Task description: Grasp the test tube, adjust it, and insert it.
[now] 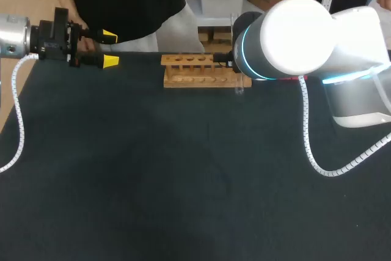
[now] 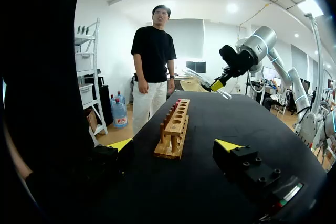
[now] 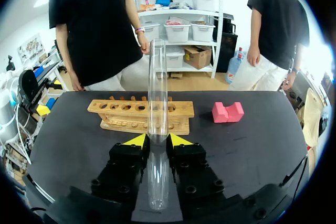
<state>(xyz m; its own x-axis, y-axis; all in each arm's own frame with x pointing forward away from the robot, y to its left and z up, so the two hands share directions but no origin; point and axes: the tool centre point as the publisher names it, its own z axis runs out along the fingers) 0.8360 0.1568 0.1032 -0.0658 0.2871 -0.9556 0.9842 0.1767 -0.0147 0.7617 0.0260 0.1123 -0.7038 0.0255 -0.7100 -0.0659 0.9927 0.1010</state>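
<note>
A clear glass test tube (image 3: 157, 93) is clamped between the yellow tips of my right gripper (image 3: 157, 141), which is shut on it. The tube lies crosswise to the fingers, its open end up and its rounded end down. Beyond it lies the wooden rack (image 3: 140, 115) with a row of empty holes. In the head view my right arm covers its own gripper, and only a bit of the tube (image 1: 239, 89) shows by the rack (image 1: 201, 70). My left gripper (image 1: 110, 47) hangs open and empty at the table's far left, pointing along the rack (image 2: 176, 124).
A pink notched block (image 3: 227, 112) lies on the black table (image 1: 183, 169) to the right of the rack. A white coiled cable (image 1: 308, 145) hangs from my right arm over the table.
</note>
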